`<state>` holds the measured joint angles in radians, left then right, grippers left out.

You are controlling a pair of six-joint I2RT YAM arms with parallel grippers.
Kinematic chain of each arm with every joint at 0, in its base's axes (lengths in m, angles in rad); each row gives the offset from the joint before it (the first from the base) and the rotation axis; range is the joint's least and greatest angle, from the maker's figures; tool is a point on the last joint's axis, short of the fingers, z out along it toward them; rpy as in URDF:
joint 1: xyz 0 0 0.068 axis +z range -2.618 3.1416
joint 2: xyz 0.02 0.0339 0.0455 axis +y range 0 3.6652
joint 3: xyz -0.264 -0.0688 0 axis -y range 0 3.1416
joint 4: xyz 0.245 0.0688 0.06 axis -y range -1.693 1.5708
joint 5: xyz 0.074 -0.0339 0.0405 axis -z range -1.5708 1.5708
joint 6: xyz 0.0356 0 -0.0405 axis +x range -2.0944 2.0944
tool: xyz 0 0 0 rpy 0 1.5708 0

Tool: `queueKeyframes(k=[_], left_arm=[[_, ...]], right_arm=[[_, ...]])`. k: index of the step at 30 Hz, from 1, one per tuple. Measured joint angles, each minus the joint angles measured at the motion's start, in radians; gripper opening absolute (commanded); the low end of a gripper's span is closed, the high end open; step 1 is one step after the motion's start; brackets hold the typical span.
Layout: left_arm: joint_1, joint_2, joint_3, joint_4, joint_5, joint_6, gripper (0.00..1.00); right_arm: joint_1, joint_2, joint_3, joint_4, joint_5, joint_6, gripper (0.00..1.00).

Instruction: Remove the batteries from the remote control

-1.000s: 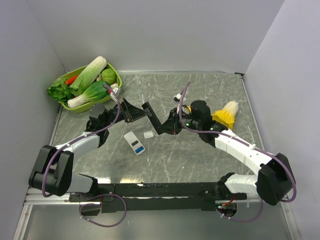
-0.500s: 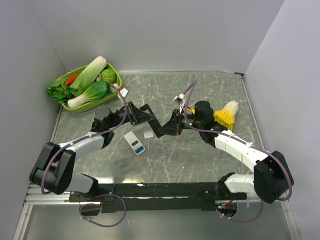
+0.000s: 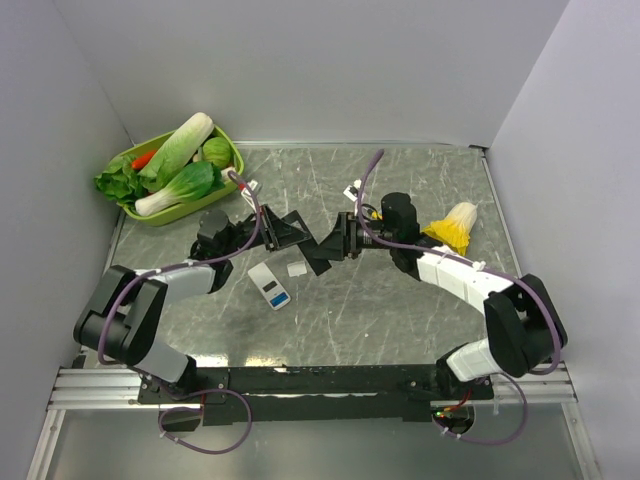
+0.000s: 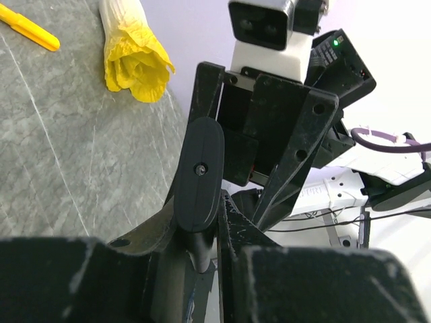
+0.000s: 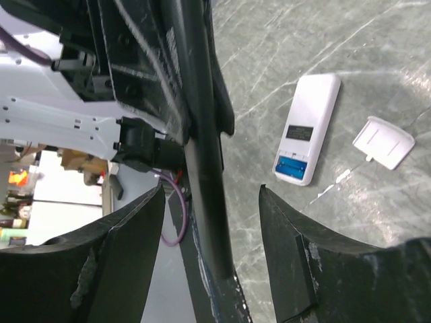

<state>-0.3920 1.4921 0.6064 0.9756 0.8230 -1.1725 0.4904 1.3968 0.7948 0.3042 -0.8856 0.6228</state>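
Grey marbled worktop, plain pale walls round it. Green basket in the far left corner holds toy-looking veg: leafy greens, a long white-green stalk, sth red-orange. Yellow-leaf cabbage lies loose toward the right edge. My left claw is clamped on one end of the black remote, held up off the surface near the middle. My right claw has its fingers apart either side of it w/ gaps, not gripping. White remote lies flat left of centre, back up, bay open, blue cell seated in it. White cover lies just beside. Slim yellow piece on the worktop on the centre side of the cabbage is prob. a pen or tool, can't be sure. Cells I judge light, stiff, smooth & round, so apt to roll or squirt from the pads. Best taken across mid-barrel once one end is levered up. Black remote's bay isn't visible to me, so can't tell if it's loaded.
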Motion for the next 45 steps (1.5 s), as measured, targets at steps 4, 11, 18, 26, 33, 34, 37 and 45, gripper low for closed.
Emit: queueKeyframes(k=[4,11,18,26,33,34,37,45], left_arm=[[0.000,0.016,0.000,0.017,0.000,-0.002,0.01],[0.002,0.055,0.000,0.057,-0.001,-0.024,0.01],[0.005,0.097,0.034,0.051,-0.020,-0.019,0.01],[0.023,0.240,0.053,0.116,0.002,-0.075,0.01],[0.024,0.245,0.073,0.072,0.019,-0.053,0.01],[0.024,0.245,0.075,0.068,0.022,-0.050,0.01],[0.026,0.245,0.076,0.049,0.026,-0.034,0.01],[0.052,0.246,0.079,0.005,0.017,0.015,0.01]], right_arm=[[0.000,0.049,0.019,0.038,-0.004,0.036,0.59],[0.000,0.117,0.023,0.109,-0.018,0.099,0.41],[-0.002,0.124,0.004,0.130,0.005,0.088,0.40],[-0.021,0.210,-0.087,0.291,-0.002,0.113,0.30],[-0.040,0.224,-0.125,0.391,-0.025,0.121,0.34],[-0.040,0.224,-0.133,0.407,-0.025,0.122,0.36],[-0.042,0.225,-0.158,0.438,-0.020,0.130,0.36],[-0.080,0.229,-0.216,0.447,-0.019,0.143,0.26]])
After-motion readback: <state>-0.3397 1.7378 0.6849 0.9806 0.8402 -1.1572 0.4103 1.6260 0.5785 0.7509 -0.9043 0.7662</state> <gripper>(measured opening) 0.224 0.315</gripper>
